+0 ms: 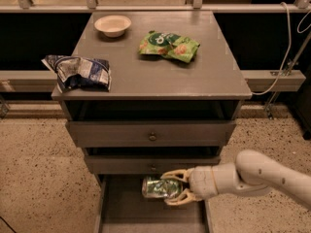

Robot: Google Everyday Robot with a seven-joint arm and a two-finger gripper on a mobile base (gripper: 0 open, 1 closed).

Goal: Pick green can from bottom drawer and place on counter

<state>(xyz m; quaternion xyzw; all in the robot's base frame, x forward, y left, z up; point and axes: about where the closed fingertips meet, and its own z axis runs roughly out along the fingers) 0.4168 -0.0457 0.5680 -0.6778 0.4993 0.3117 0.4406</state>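
Observation:
The green can is shiny green and silver and lies on its side in my gripper. The fingers close around its right end. The can hangs above the grey floor of the open bottom drawer, just below the front of the middle drawer. My white arm reaches in from the right. The counter is the grey cabinet top above.
On the counter lie a white bowl at the back left, a green snack bag at the back middle and a crumpled blue-and-white bag at the left edge. Two shut knobbed drawers sit above the can. Speckled floor surrounds the cabinet.

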